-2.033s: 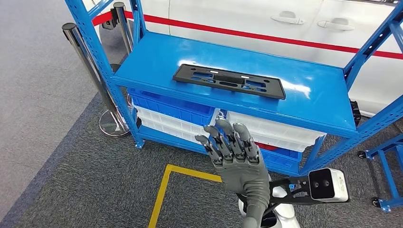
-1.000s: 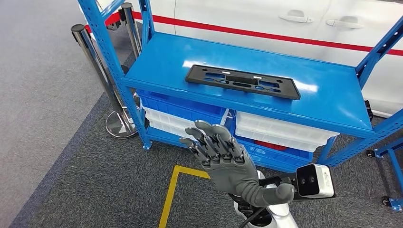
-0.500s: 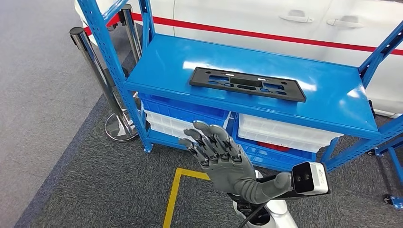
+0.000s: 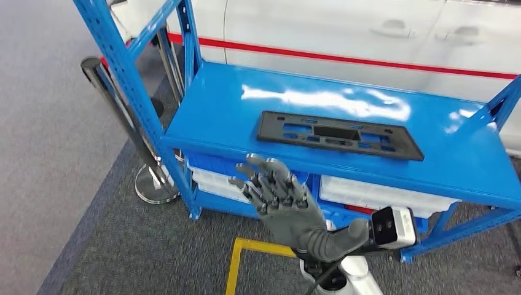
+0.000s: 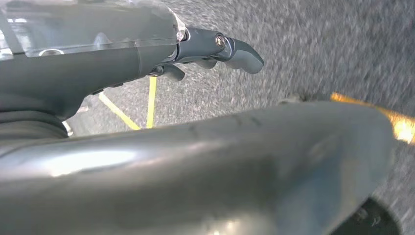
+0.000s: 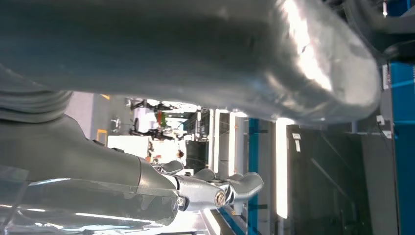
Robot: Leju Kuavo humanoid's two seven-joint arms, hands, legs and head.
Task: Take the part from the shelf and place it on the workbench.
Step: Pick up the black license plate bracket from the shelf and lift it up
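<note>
My right hand [image 4: 279, 200] is raised in front of me, palm toward me, its dark grey jointed fingers [image 4: 261, 172] spread and slightly curled, holding nothing. It hangs in the air just near of the shelf's front edge, not touching it. A white boxy camera [image 4: 393, 227] with a black face sits on a bracket to the right of my wrist. In the right wrist view the same hand [image 6: 215, 191] shows bare, its fingers a little bent, with the thick smooth grey thumb [image 6: 205, 54] across the picture.

The part [image 4: 340, 134] lies flat on the top board of the blue shelf [image 4: 209, 117], about midway along the board and nearer its front edge than its back. It is a long, thin, matte black plastic plate, rectangular, pierced by several slots and a larger oblong cut-out at its centre. The board is glossy painted metal with bright glare streaks behind the part; the uprights [image 4: 117, 67] are perforated blue angle steel.

Under the board sit ribbed plastic bins, a white bin [image 4: 381, 195] at the right and a blue bin [image 4: 215, 167] at the left. Left of the shelf stands a polished chrome post [image 4: 117, 110] on a round base. Behind the shelf is a white car body [image 4: 344, 31] with a red stripe. The floor is speckled grey carpet [image 4: 153, 252] marked with yellow tape [image 4: 236, 264].

In the left wrist view my left hand [image 5: 210, 51] hangs over that carpet, its fingers curled inward and holding nothing.
</note>
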